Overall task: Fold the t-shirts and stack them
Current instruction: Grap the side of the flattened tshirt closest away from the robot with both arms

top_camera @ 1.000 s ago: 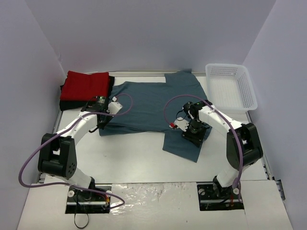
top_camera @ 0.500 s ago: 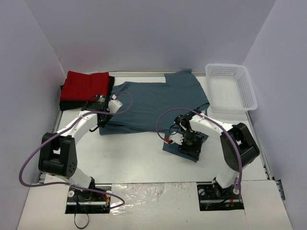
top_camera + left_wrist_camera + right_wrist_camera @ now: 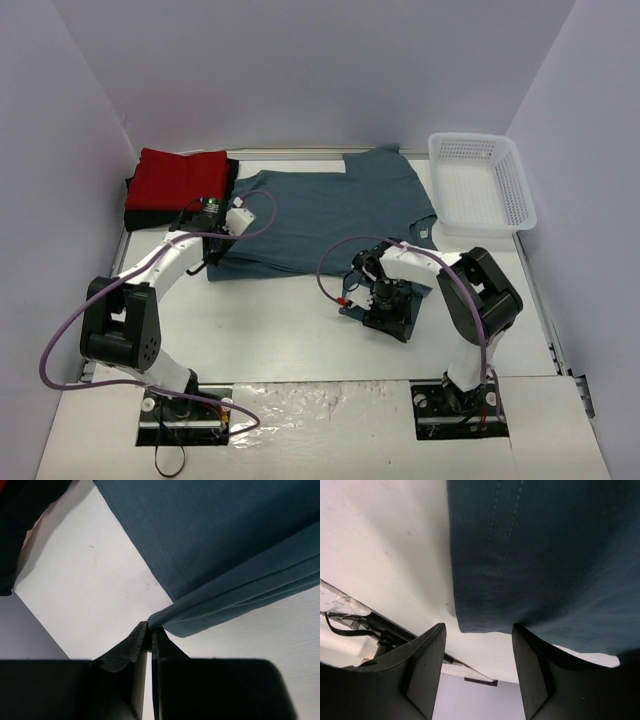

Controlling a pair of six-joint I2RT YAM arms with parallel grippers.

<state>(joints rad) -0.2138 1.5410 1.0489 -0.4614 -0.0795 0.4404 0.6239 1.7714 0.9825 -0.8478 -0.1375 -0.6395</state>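
Note:
The teal t-shirt (image 3: 320, 210) lies spread across the back middle of the table, with its near left edge folded into layers. My left gripper (image 3: 210, 262) is shut on that folded near left corner (image 3: 170, 617), low over the table. My right gripper (image 3: 390, 312) is open above the shirt's near right flap. Its fingers (image 3: 427, 670) straddle the hem corner (image 3: 485, 622) without touching it. The red t-shirt (image 3: 178, 178) lies folded on the black t-shirt (image 3: 140, 215) at the back left.
A white lattice basket (image 3: 482, 185) stands at the back right, next to the teal shirt's far corner. Grey walls close in the left, back and right sides. The black shirt's edge (image 3: 25, 520) lies just left of my left gripper.
My right gripper has moved left and nearer along the teal shirt's near right flap, staying open. The left arm has not moved.

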